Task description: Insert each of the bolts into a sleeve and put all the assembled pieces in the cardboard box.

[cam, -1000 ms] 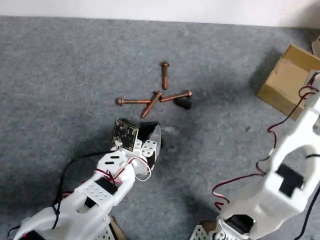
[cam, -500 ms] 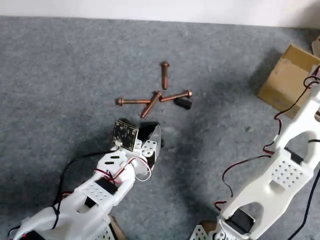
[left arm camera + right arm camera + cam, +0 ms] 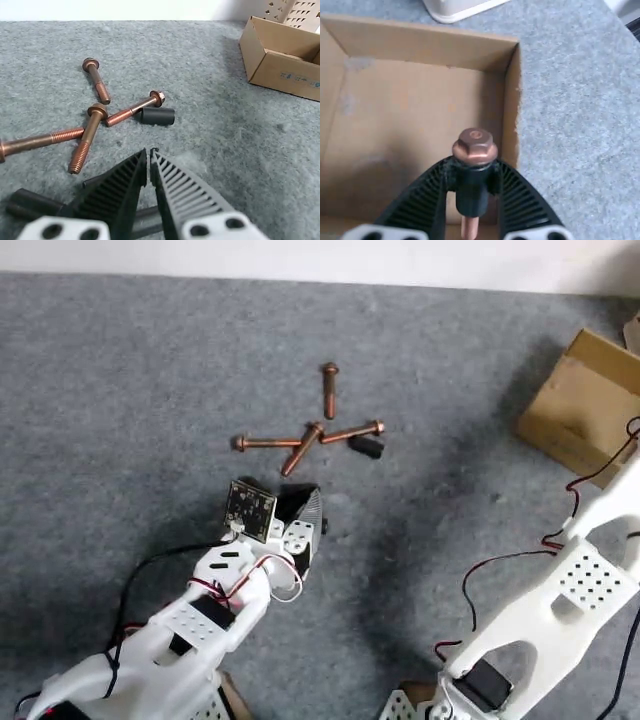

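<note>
Bolts (image 3: 303,447) beside sleeve (image 3: 367,447), cardboard box (image 3: 575,410) well apart

Cardboard box (image 3: 575,410) partly beyond the high view's edge; dark sleeves (image 3: 30,202) partly behind left jaws.

In my right pincer (image 3: 471,172) I am holding a bolt (image 3: 475,146) of copper-toned metal, its head gleaming softly, in a sleeve (image 3: 471,195) of matt black plastic. My pincer's fingers (image 3: 425,195) are showing ribbed black plastic on white plastic mounts (image 3: 365,234). The box (image 3: 410,100) is looking like plain matt cardboard, and the tabletop (image 3: 580,100) is wearing rough grey felt-like cloth.
</note>
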